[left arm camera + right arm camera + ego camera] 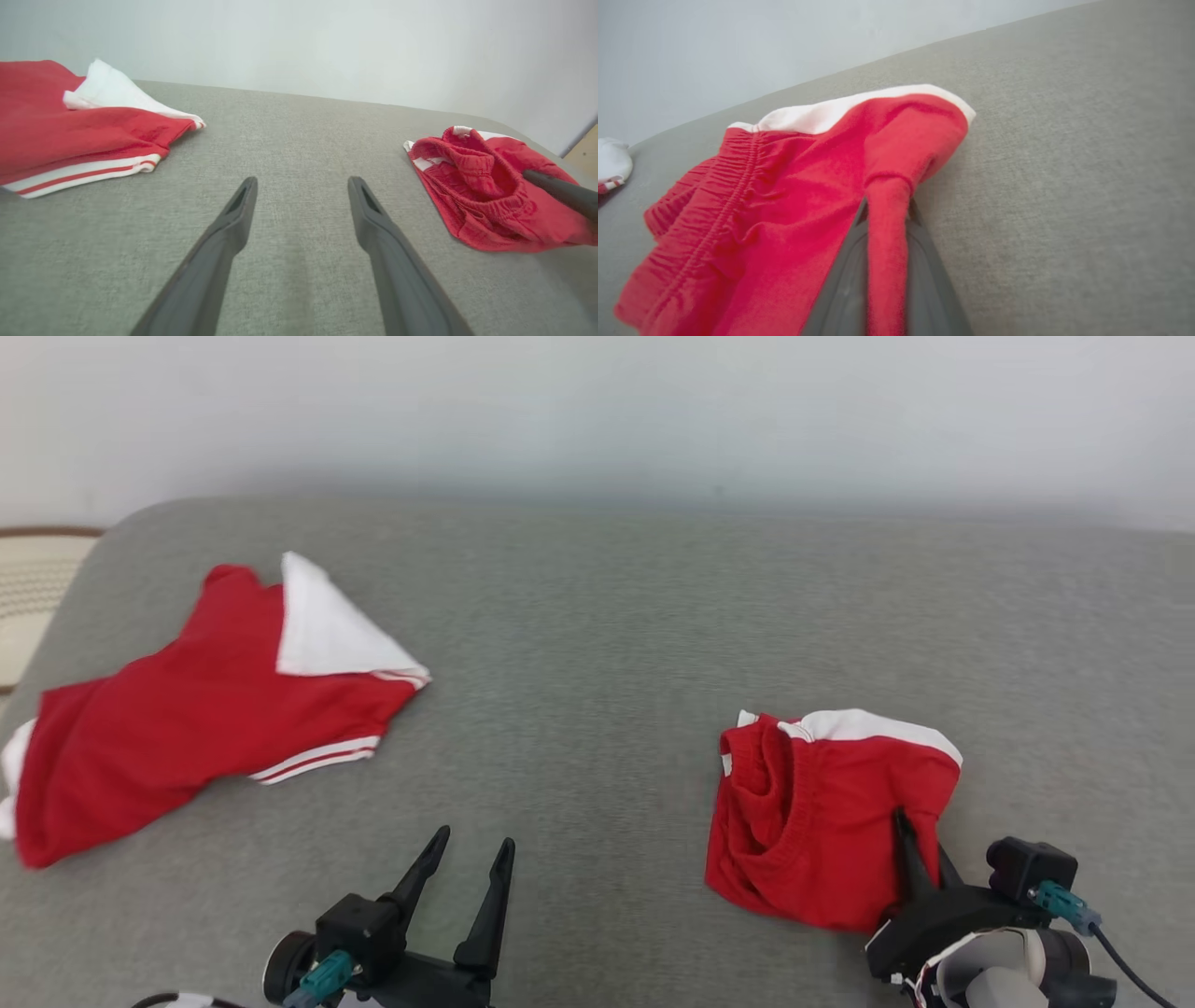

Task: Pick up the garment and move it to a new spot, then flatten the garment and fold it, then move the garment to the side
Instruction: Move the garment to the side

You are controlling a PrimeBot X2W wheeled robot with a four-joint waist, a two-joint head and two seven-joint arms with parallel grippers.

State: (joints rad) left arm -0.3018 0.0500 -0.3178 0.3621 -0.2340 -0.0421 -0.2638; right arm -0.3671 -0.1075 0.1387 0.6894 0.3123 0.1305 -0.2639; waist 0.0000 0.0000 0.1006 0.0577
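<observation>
The garment point(812, 803) is a pair of red shorts with white trim and an elastic waistband, lying bunched at the right of the grey surface point(597, 635). My right gripper point(910, 831) is shut on the garment's near right edge. In the right wrist view a fold of the red cloth point(887, 224) is pinched between the two fingers of this gripper point(887, 210). My left gripper point(474, 845) is moving, open, above the surface near the front edge, left of the shorts, with nothing between its fingers. The left wrist view shows the same open gripper point(303, 186), the shorts point(486, 196) to its right, and one right finger point(560, 191) lying on them.
A second red garment point(187, 728) with a white panel and white-striped hems lies spread at the far left, also seen as red cloth point(56, 135) in the left wrist view. Bare grey surface runs between the two. A cream woven object point(37, 588) sits past the left edge. A pale wall stands behind.
</observation>
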